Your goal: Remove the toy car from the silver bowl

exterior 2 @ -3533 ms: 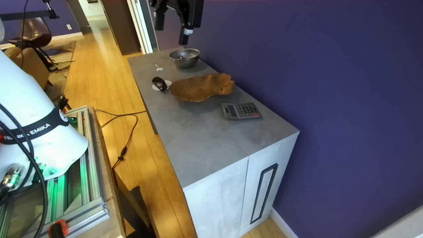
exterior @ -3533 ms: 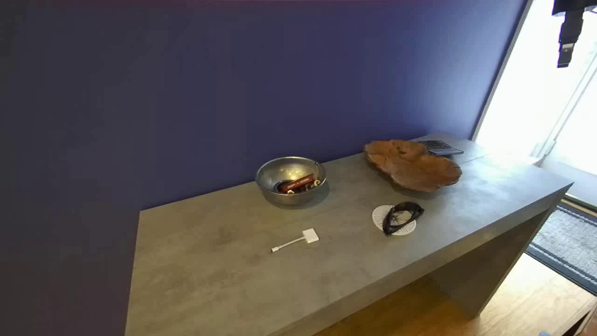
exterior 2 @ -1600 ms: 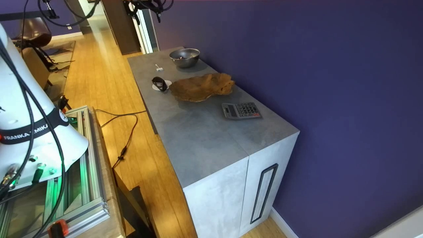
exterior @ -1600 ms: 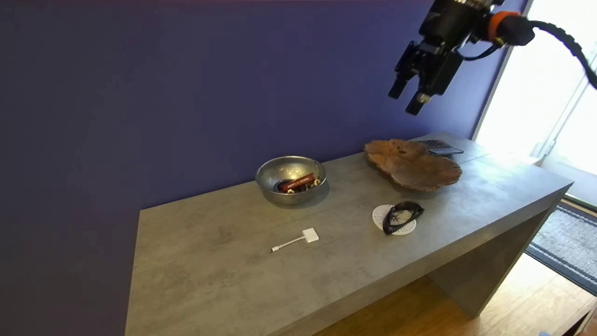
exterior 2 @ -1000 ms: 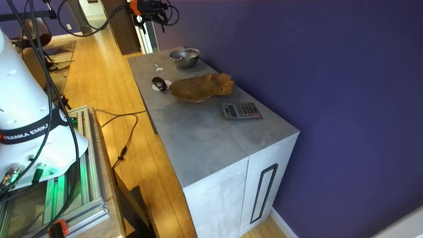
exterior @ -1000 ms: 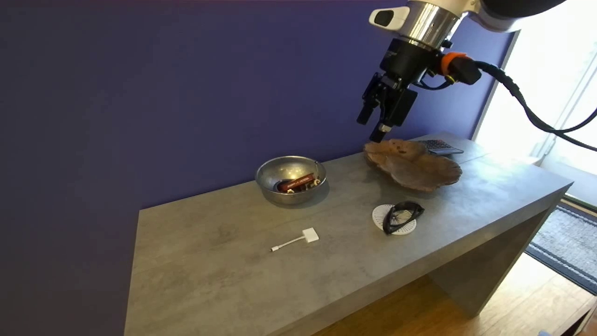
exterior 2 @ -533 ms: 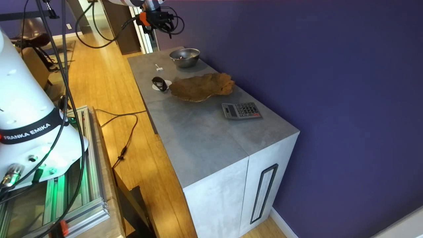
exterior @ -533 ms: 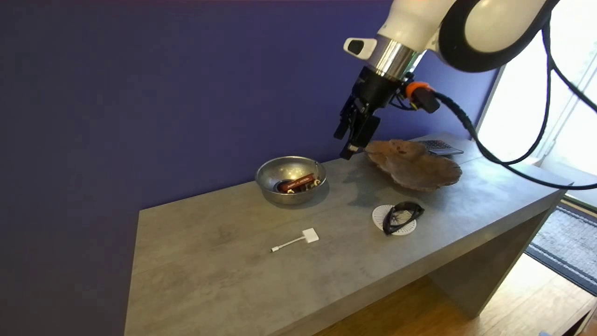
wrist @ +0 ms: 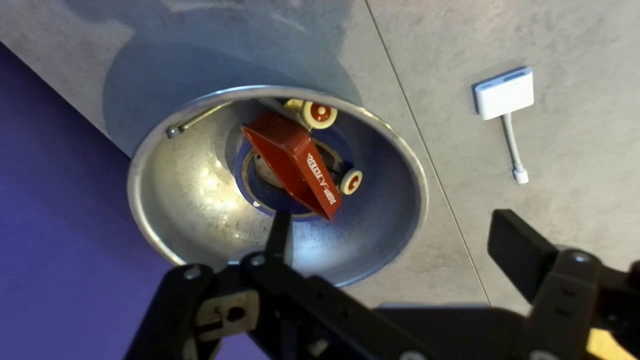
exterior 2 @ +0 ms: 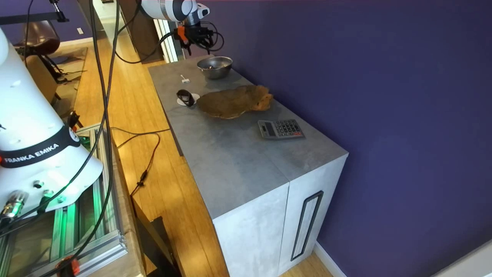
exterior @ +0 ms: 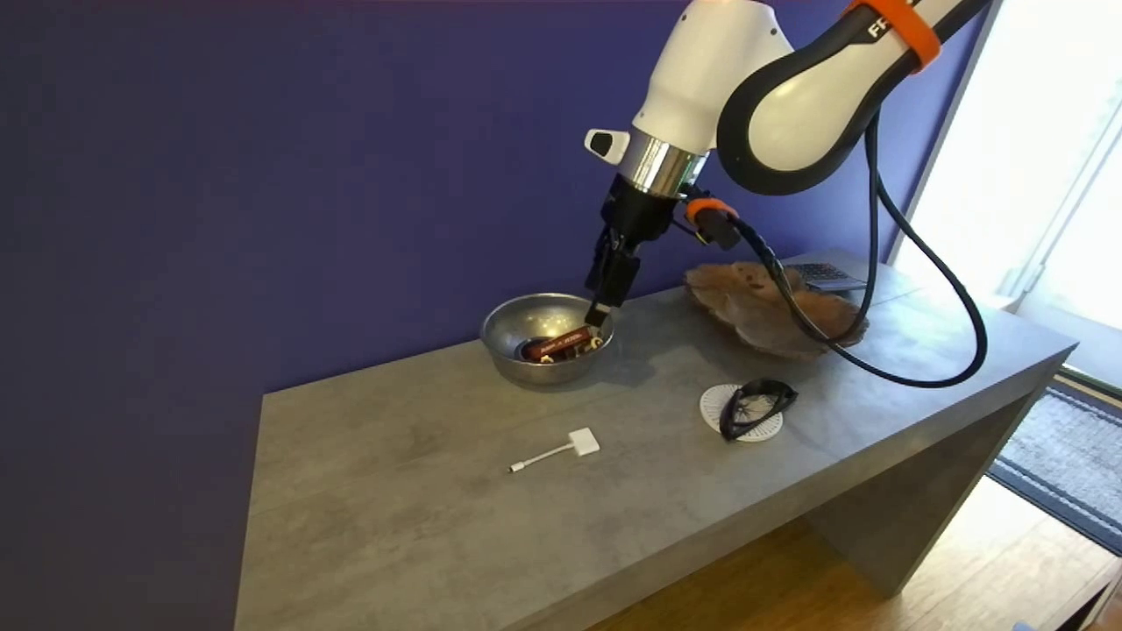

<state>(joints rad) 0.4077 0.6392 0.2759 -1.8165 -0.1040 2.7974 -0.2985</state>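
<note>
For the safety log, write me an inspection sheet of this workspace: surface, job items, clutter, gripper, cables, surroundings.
Surface: grey tabletop with a thin seam.
Silver bowl: upright on the tabletop.
Toy car: red with cream wheels, lying tilted inside the bowl.
Clutter: white adapter, brown wooden tray, calculator, and a black object on a white slotted disc.
Gripper: open, holding nothing, in the air by the bowl.
Cables: black cable looping from the arm, in front of the tray in an exterior view; floor cable on the wooden floor.
Surroundings: purple-blue wall along the tabletop, bright opening past one end.
</note>
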